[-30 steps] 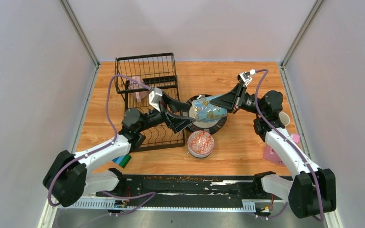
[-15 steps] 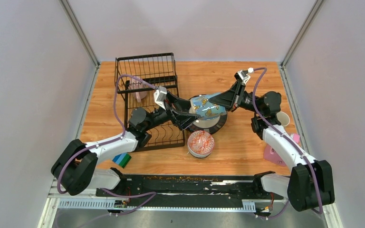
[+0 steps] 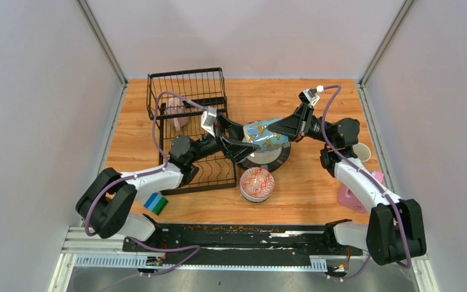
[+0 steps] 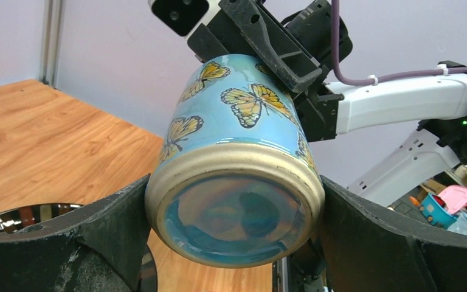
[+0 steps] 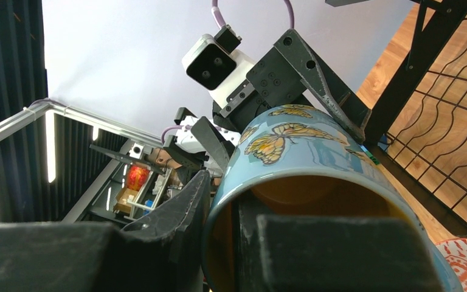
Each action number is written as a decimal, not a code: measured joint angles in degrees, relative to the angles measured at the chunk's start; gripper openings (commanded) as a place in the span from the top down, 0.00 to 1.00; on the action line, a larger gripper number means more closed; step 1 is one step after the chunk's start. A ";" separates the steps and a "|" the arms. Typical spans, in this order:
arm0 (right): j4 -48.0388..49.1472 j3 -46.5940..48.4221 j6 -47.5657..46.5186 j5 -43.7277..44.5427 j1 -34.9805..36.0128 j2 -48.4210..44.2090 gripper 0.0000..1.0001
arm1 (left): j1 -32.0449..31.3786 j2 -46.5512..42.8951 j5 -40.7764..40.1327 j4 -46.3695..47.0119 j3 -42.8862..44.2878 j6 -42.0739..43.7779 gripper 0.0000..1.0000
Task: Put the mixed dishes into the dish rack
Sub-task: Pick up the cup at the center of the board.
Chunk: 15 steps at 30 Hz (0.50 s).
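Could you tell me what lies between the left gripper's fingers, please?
The base of the mug; the left wrist view shows it filling the open left gripper.

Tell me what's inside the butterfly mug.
One finger of the right tool sits inside the mug, gripping its wall; the floor is hidden behind it.

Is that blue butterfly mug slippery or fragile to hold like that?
Probably slippery: the mug has a glossy glaze. Likely rigid and breakable if dropped, looking ceramic. The right gripper pinches only its rim, so it might pivot.
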 measured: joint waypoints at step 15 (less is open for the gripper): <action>4.66 -0.39 2.67 -0.94 -0.02 3.74 0.89 | 0.37 1.09 0.98 -1.22 0.85 -1.25 0.88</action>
